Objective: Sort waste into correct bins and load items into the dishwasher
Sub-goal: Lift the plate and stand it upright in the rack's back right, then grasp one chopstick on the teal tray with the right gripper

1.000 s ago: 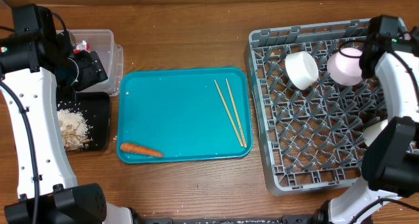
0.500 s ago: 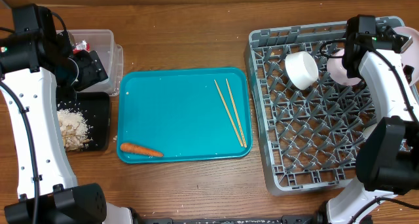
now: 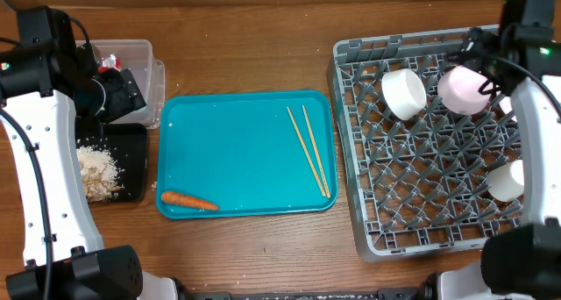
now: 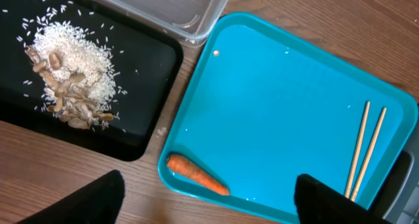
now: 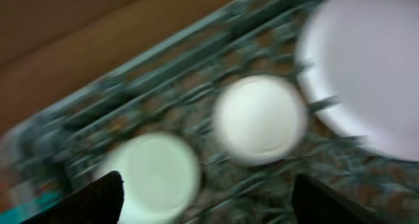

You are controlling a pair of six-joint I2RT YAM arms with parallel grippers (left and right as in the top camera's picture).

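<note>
Right gripper (image 5: 208, 203) had swung off to the far-right corner of the dish rack (image 3: 421, 234), jaws spread and empty, leaving the pink bowl (image 3: 465, 88) seated; chopsticks (image 3: 308, 151) and carrot (image 3: 188, 200) remained.

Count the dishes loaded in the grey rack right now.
3. A white bowl sits in the far left part of the rack, a pale-pink bowl beside it, and a small white cup by the right wall. The right arm overlaps that side and may hide more.

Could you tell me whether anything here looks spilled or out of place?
Loose rice lies scattered across the black tray around the heap, and one speck sits on the table beside it. The carrot and chopsticks lie on the teal tray, not yet sorted.
</note>
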